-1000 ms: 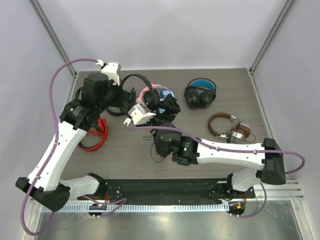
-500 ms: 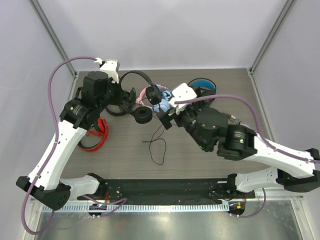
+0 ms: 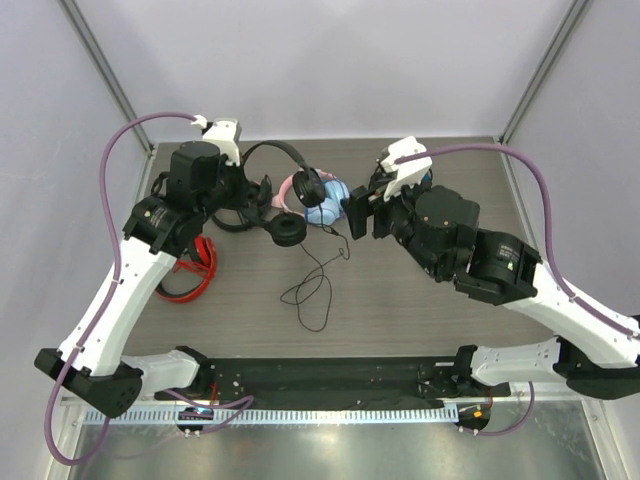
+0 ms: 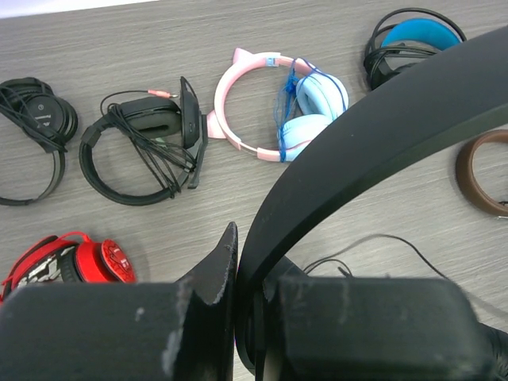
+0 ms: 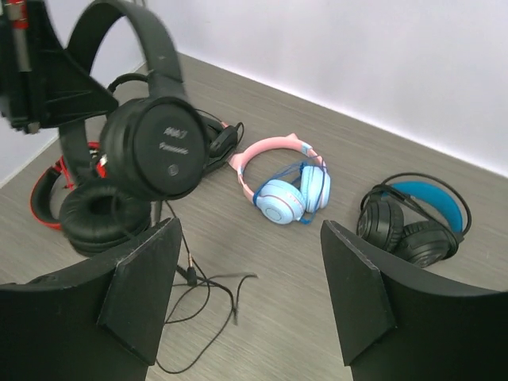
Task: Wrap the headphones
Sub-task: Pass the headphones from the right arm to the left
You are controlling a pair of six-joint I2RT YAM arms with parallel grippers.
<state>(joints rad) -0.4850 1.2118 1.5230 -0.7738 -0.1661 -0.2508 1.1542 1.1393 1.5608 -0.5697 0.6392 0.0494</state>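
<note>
Robotics lab test cell, white panel walls [image 3: 320, 60], aluminium frame posts [image 3: 107, 75], grey wood-grain table [image 3: 420, 310], left arm [image 3: 110, 300] and right arm [image 3: 565, 305] bolted to a black base plate [image 3: 330, 375], purple cables [image 3: 150, 119] looping off the wrists.
</note>
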